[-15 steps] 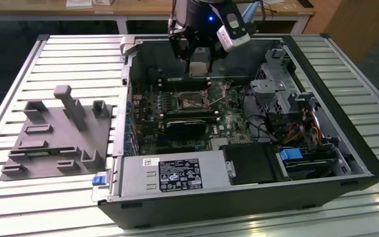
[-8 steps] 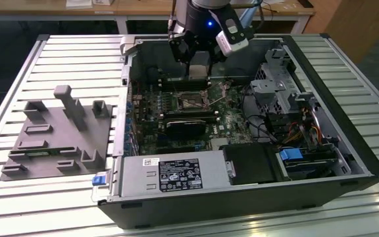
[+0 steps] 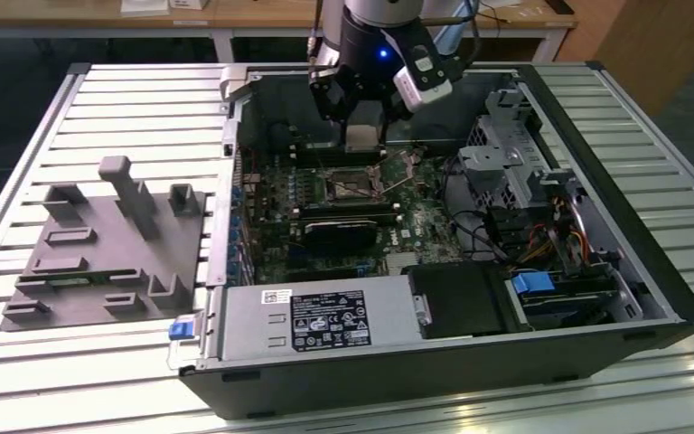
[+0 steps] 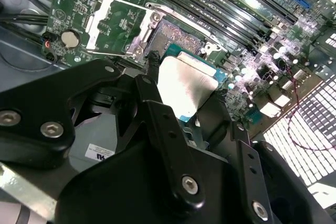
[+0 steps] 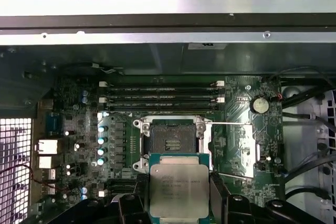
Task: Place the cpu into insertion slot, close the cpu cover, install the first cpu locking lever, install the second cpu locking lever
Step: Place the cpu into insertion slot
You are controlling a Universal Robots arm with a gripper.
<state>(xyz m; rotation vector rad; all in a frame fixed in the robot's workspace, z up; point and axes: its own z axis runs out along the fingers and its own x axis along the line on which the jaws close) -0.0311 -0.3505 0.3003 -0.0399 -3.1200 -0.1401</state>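
My gripper [image 5: 178, 199] is shut on the cpu [image 5: 178, 188], a flat square chip with a dull silver top, gripped by two opposite edges. The black fingers [image 4: 157, 111] flank the cpu [image 4: 186, 85] in both wrist views. The chip hangs above the motherboard, just to one side of the insertion slot [image 5: 172, 141], whose dark centre lies bare. The cpu cover [image 5: 251, 150] is swung open beside the slot, and its thin lever rods stick out along it. In the exterior view the gripper [image 3: 365, 137] hovers over the insertion slot [image 3: 351, 183] inside the open computer case.
The case wall [image 3: 232, 154] and a drive cage [image 3: 516, 172] flank the board. Long memory slots [image 5: 160, 95] run beside the socket. A black part [image 3: 335, 233] and a power supply [image 3: 311, 316] sit nearer the front. A grey fixture plate [image 3: 106, 244] lies at the exterior view's left.
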